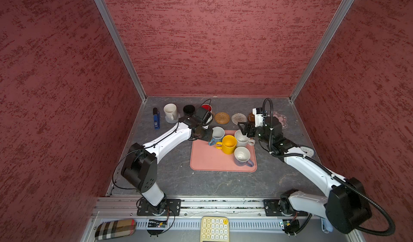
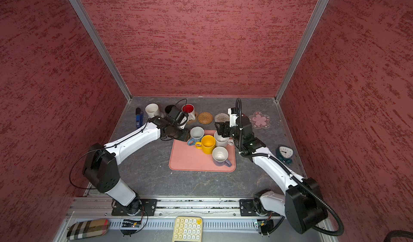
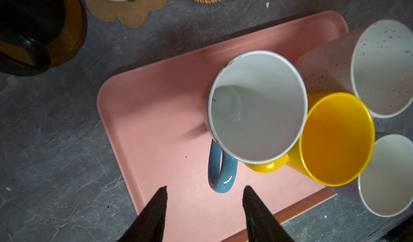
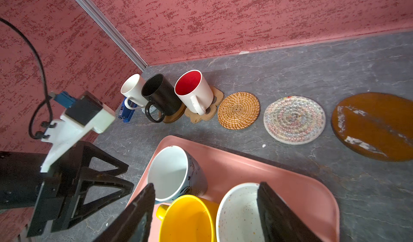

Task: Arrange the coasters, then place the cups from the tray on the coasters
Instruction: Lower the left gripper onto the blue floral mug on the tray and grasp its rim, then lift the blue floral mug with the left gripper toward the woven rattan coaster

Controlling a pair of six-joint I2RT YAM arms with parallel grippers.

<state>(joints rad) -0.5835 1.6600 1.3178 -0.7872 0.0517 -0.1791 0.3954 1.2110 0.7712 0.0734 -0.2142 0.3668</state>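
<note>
The pink tray (image 1: pixel 205 160) holds a blue cup (image 1: pixel 218 133), a yellow cup (image 1: pixel 228 143), a speckled white cup (image 1: pixel 242 138) and a lavender cup (image 1: pixel 243 156). Along the back stand a white cup (image 1: pixel 170 111), a black cup (image 1: pixel 189 110) and a red-lined cup (image 4: pixel 193 91), each on a coaster. The wicker (image 1: pixel 222 118), beige woven (image 1: pixel 239 118), brown (image 4: pixel 375 127) and pink flower (image 2: pixel 259 119) coasters lie bare. My left gripper (image 3: pixel 205 187) is open, just short of the blue cup's handle (image 3: pixel 221 173). My right gripper (image 4: pixel 206 185) is open above the yellow and speckled cups.
A blue lighter-like item (image 1: pixel 156 119) lies at the back left by the wall. A small teal clock (image 2: pixel 285 154) stands right of the tray, beside the right arm. A yellow keypad (image 1: pixel 214 228) and a plaid case (image 1: pixel 115 228) sit below the front rail.
</note>
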